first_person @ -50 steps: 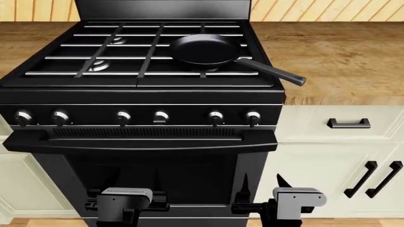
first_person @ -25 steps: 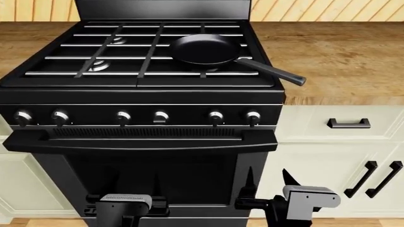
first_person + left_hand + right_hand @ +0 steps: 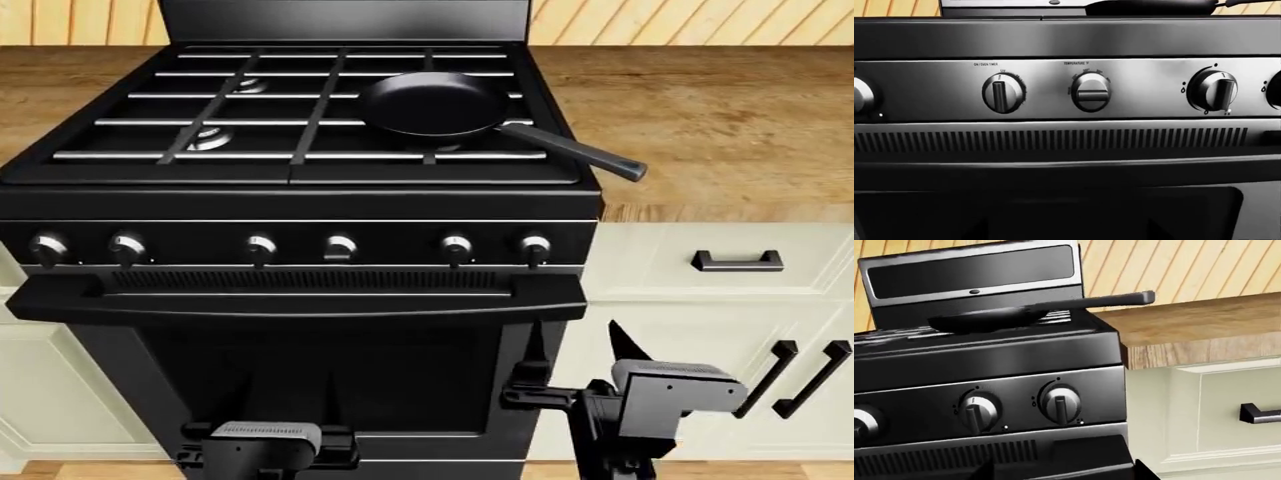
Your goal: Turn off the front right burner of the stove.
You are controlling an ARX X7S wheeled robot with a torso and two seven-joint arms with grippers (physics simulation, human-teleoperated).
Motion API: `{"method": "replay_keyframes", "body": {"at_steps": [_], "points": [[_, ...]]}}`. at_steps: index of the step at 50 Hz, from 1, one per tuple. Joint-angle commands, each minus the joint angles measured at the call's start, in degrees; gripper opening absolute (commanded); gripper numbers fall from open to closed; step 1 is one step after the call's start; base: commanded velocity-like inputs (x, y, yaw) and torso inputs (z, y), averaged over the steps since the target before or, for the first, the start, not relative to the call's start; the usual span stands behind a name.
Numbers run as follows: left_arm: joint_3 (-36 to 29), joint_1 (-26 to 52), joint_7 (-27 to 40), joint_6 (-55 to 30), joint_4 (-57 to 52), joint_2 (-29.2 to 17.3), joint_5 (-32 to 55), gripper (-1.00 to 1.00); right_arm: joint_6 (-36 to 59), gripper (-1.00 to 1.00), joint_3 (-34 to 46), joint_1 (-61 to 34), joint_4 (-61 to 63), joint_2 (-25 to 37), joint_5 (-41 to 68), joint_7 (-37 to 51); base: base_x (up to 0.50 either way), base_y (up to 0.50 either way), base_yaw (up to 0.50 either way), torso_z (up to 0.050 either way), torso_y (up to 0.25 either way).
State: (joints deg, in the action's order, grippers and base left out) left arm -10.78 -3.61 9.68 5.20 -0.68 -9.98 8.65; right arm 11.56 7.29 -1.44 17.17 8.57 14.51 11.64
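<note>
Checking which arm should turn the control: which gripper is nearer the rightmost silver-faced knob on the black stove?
Right. The right gripper sits low, below and slightly right of the rightmost silver-faced knob; the left gripper is lower still, far to the left.

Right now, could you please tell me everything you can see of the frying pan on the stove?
The frying pan is black all over, matte like dark metal, round and shallow, and looks empty. It sits upright on the grate bars over the right side of the stove, roughly midway front to back. Its long straight handle points toward the front right, its end reaching out past the stove's edge above the wooden countertop. Nothing else touches it.
</note>
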Motion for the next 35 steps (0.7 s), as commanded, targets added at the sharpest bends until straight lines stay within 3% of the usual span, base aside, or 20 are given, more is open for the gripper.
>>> {"method": "replay_keyframes", "body": {"at_steps": [1,13,23,35], "points": [[-0.4,-0.9,0.5,0.7,0.0,-0.2,0.2,1.00,30.6,1.00,-4.7,-7.5,20.1,-7.2,-6.6,-3.8,0.00,0.00,0.00,0.000,0.000],[-0.8,-1.2,0.9,1.1,0.0,-0.5,0.4,1.00,31.5,1.00,-3.2,-14.7,14.2,-5.9,-4.5,-2.0,0.00,0.00,0.00,0.000,0.000],[-1.1,-1.2,1.2,1.1,-0.1,-0.9,0.6,1.00,23.6,1.00,-4.7,-17.2,0.6,-5.6,-3.9,-1.2,0.00,0.00,0.00,0.000,0.000],[-1.5,-1.6,1.6,1.4,-0.3,-1.2,0.8,1.00,16.7,1.00,-1.2,-19.7,-11.6,-4.8,-6.7,0.3,0.00,0.00,0.00,0.000,0.000]]}}
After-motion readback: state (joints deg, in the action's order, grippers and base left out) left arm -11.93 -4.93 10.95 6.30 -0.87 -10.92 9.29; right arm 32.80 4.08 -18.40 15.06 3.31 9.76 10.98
